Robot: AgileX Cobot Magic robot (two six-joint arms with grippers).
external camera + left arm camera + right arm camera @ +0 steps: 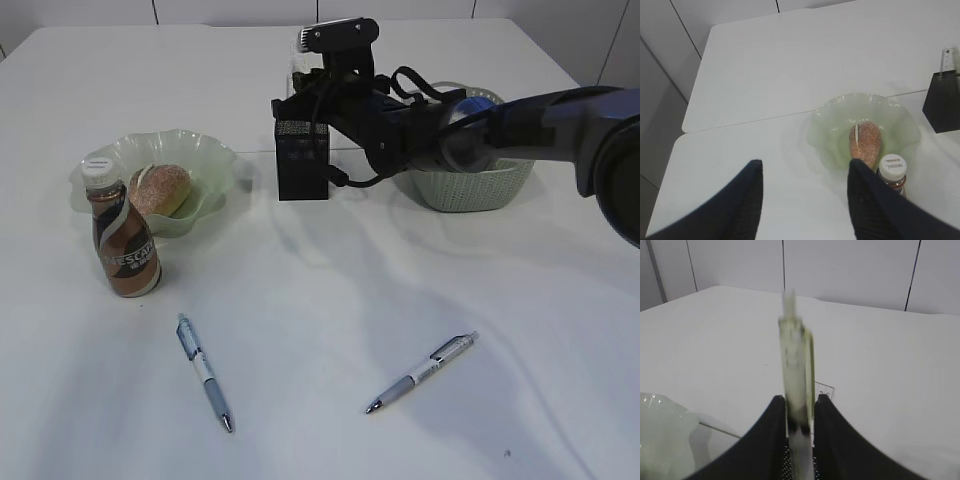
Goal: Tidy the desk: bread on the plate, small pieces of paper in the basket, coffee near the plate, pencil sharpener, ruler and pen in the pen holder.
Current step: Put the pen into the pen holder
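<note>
A: Where do we see the right gripper (pixel 800 427)?
B: In the upper middle of the exterior view, above the black pen holder (pixel 301 160). Its fingers are opening around an upright pen (pixel 794 390).

A: And the left gripper (pixel 802 200)?
B: It is spread wide and holds nothing.

A: What lies around?
B: The bread (pixel 158 188) is on the green plate (pixel 215 160) at the left, and the coffee bottle (pixel 120 236) touches it. Two more pens (pixel 205 372) (pixel 422 372) lie low in the frame. The arm hides part of the basket (pixel 480 186).
</note>
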